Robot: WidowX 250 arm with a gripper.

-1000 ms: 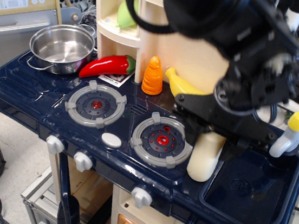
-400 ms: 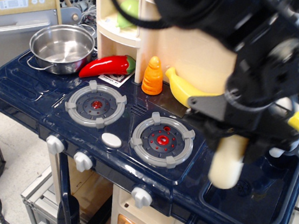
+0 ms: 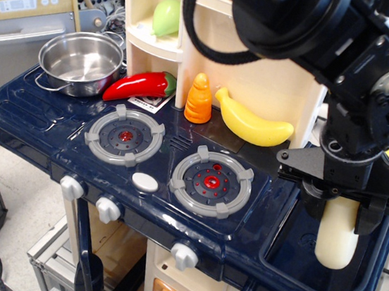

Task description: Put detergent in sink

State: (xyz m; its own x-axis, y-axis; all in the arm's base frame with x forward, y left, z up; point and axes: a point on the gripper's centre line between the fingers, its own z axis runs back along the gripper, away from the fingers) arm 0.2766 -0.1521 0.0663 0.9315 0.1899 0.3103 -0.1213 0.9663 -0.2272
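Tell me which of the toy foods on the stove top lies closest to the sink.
The yellow banana. It lies at the right end of the row, nearest the sink; the orange carrot and red pepper sit farther left.

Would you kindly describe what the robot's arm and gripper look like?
The arm is bulky matte black, built of rounded housings, with a thick black cable looping beside it. A circular silver-grey part sits at the wrist. The gripper is black, angular plastic. No markings are legible.

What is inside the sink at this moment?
The detergent hangs upright in the claw, its lower end inside the sink. Part of the dark floor shows; the arm covers the back, and whether the bottle touches bottom is unclear.
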